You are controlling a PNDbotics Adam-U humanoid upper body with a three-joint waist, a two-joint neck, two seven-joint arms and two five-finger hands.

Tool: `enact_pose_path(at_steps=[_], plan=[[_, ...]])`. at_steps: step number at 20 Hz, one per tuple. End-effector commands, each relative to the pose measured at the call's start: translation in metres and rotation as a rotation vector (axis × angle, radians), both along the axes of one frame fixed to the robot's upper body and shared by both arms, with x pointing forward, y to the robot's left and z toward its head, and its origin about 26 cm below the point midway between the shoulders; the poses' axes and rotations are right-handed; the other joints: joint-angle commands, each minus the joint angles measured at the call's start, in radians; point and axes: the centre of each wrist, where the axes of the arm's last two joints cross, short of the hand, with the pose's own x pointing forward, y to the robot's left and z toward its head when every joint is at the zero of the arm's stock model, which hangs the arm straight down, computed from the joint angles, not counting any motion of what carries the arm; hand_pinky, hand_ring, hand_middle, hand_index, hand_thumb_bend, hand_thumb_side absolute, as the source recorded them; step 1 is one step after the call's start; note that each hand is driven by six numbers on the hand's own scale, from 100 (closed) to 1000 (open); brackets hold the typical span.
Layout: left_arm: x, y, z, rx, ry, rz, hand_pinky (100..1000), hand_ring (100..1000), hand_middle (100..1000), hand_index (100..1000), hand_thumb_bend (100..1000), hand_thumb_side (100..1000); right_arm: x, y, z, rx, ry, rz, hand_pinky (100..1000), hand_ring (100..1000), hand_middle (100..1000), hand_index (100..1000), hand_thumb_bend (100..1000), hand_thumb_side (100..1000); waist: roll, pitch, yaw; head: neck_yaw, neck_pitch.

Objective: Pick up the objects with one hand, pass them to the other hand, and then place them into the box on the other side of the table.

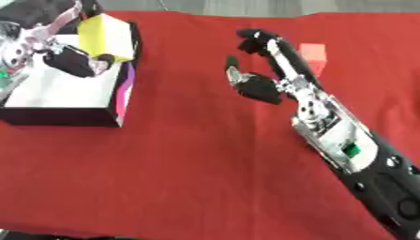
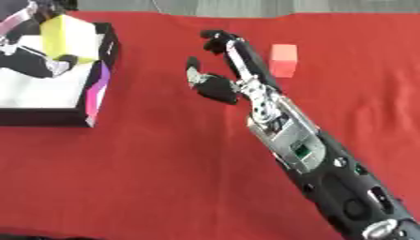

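A red cloth [image 1: 189, 164] covers the whole table. On it, at the far left, sits the box [image 1: 74, 101], white inside with black walls and a purple-pink streak on the side facing the middle. The right arm [image 2: 311, 154] reaches in from the lower right and runs slantwise toward the middle of the cloth, well to the right of the box. Its right hand [image 2: 221, 86] is empty, fingers [image 2: 217, 40] stretched out and curled a little at the tips, thumb [image 2: 193, 70] spread apart from them, grasping nothing. Over the box, the left hand [image 1: 70, 58] holds a yellow block [image 1: 107, 37] with its thumb at the lower edge and its fingers at the upper edge; the block hangs above the box's far right corner, tilted. A red block [image 2: 284, 59] stands on the cloth well to the right of the box, just beyond the right hand on its far side, close to the fingers but apart from them
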Motion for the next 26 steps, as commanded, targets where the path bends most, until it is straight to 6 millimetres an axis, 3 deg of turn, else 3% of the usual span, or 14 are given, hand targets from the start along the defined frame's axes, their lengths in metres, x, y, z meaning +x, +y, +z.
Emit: enact_pose_path(at_steps=[1, 4, 16, 20, 23, 25, 26], plan=[[-0.005, 0.013, 0.017, -0.009, -0.068, 0.052, 674, 654, 439, 389, 146, 100, -0.001, -0.003, 0.011, 0.009, -0.032, 0.011, 887, 814, 726, 870, 100, 323, 0.001, -0.009, 0.002, 0.019, -0.014], [0.001, 0.027, 0.012, -0.018, -0.064, 0.118, 674, 656, 444, 394, 164, 100, -0.001, -0.004, 0.012, 0.0, -0.036, 0.015, 882, 814, 727, 870, 100, 285, 0.0, -0.007, 0.002, 0.036, -0.015], [0.037, 0.069, -0.012, -0.062, -0.012, 0.301, 686, 671, 462, 421, 106, 100, -0.003, -0.008, 0.022, 0.01, -0.061, 0.019, 876, 811, 722, 855, 100, 291, -0.01, -0.006, -0.009, 0.089, -0.026], [0.047, 0.077, -0.019, -0.066, 0.007, 0.331, 697, 691, 491, 487, 134, 101, -0.003, -0.009, 0.025, 0.016, -0.067, 0.015, 875, 805, 720, 848, 100, 290, -0.011, -0.007, -0.013, 0.095, -0.031], [0.054, 0.082, -0.025, -0.067, 0.036, 0.346, 722, 722, 551, 585, 182, 113, -0.004, -0.009, 0.025, 0.018, -0.068, 0.014, 874, 804, 719, 845, 100, 292, -0.012, -0.007, -0.015, 0.098, -0.032], [0.057, 0.085, -0.029, -0.065, 0.066, 0.359, 745, 746, 600, 673, 219, 157, -0.004, -0.009, 0.026, 0.019, -0.068, 0.013, 874, 803, 719, 847, 100, 292, -0.012, -0.007, -0.016, 0.098, -0.031], [0.059, 0.087, -0.031, -0.061, 0.085, 0.367, 762, 768, 647, 730, 250, 237, -0.004, -0.009, 0.026, 0.02, -0.069, 0.014, 873, 802, 719, 846, 100, 293, -0.012, -0.007, -0.016, 0.099, -0.03]])
